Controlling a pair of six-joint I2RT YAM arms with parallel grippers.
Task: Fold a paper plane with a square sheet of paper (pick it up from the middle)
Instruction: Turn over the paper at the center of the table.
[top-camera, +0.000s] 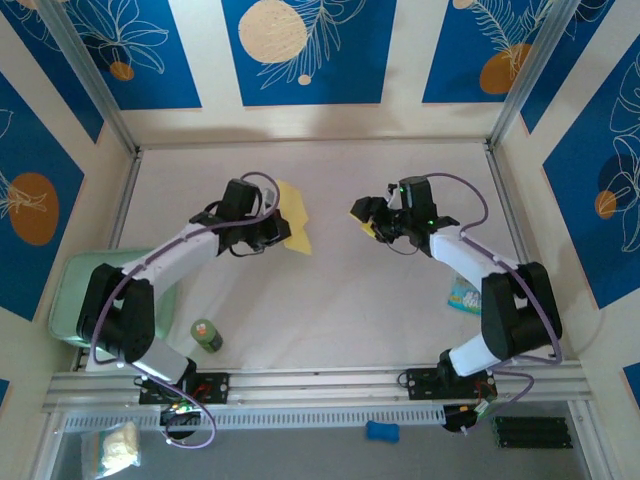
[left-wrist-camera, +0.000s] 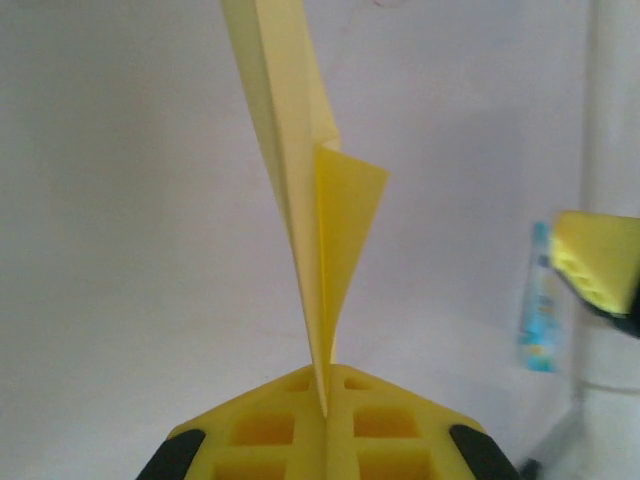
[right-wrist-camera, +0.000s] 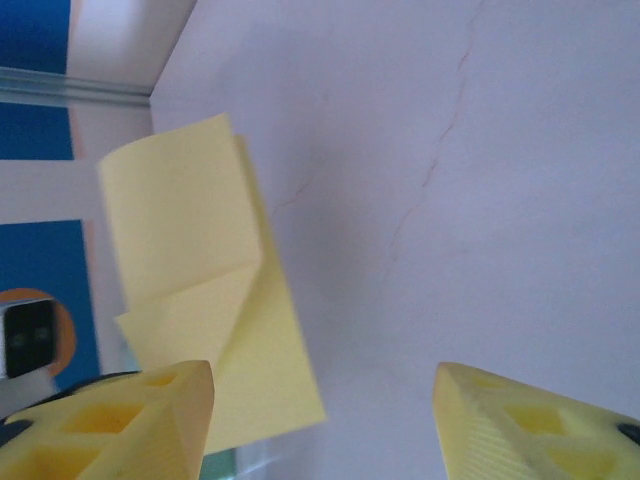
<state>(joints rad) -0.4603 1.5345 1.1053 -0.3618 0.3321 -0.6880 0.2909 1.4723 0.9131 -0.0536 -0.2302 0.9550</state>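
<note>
One pale-yellow paper (left-wrist-camera: 290, 150), folded narrow with a loose flap, clamped in left gripper (left-wrist-camera: 327, 398); right gripper (right-wrist-camera: 322, 385) jaws apart

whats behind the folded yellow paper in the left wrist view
Bare pale table lies behind the folded paper, pinched by the left fingers. The blue-green packet shows to its right, uncovered. The table strip right behind it is hidden.

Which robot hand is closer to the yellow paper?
Left. The left gripper is shut on the paper, pinching it. The right gripper is open, off to the paper's right, not touching.
</note>
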